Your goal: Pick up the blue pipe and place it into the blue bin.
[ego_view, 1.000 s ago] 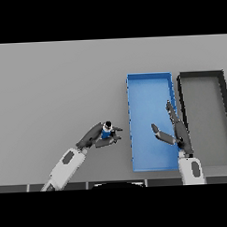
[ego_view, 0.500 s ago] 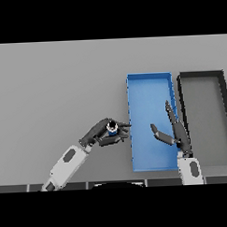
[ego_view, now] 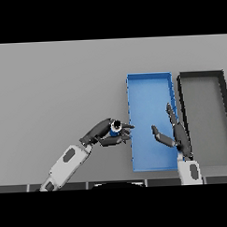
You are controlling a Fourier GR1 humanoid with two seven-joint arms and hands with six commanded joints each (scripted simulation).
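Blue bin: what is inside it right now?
The rectangular blue bin shows only its bare blue floor. The right hand hovers open over its right part, hiding that patch. The small blue pipe sits outside, held in the left hand at the bin's left wall.

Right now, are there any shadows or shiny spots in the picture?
Head view: the light is flat and even, with no glare on the grey table; only soft shading shows inside the blue bin and the dark bin, and the blue pipe looks small and fuzzy in the left hand.
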